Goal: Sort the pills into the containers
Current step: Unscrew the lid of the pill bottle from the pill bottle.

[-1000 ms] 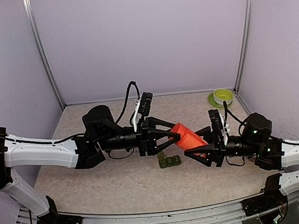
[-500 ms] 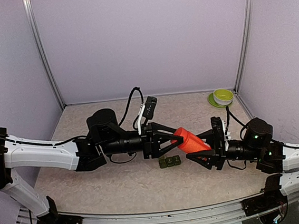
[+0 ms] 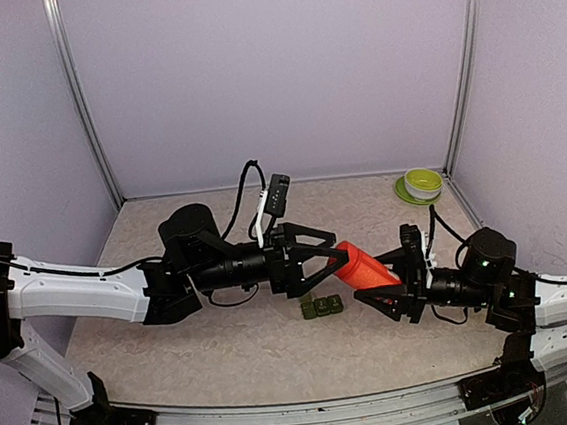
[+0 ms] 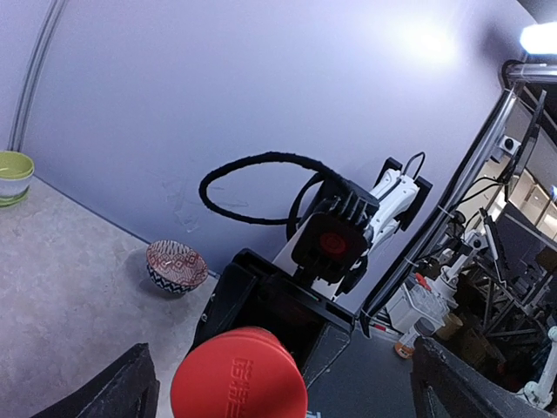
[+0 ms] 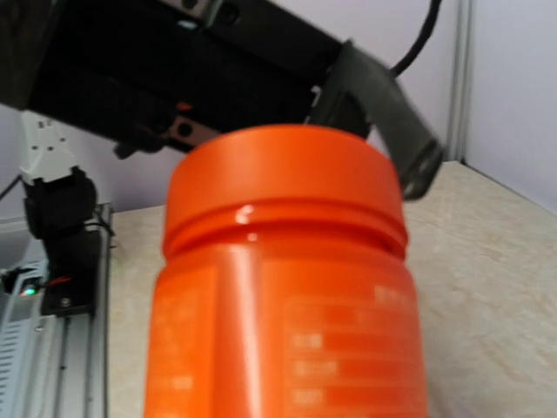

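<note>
L gripper (image 3: pixel 339 258) reaches across from the left side w/ jaws wide apart. In the wrist view its fingers (image 4: pixel 122 392) sit at either side of the frame and the red cap (image 4: pixel 238 374) lies between them, not touching either. The cap belongs to the orange bottle (image 3: pixel 366 269), which is up off the worktop (image 3: pixel 206 350) and tilted, cap end toward L and base end toward R. R gripper (image 3: pixel 393 287) is clamped on the bottle's lower body. Its own wrist cam is filled by the bottle, so the fingers can't be seen there.

Containers (image 3: pixel 321 307), a 3-box dark-green strip, lie flat on the worktop approx mid-width, nearer the front edge than the back. They're below the bottle, leftmost lid up, other two down, nothing touching them.

Green bowl (image 3: pixel 421 183) sits in the far R corner. Patterned bowl (image 4: pixel 177 266) is by the R edge, seen only from L wrist.
</note>
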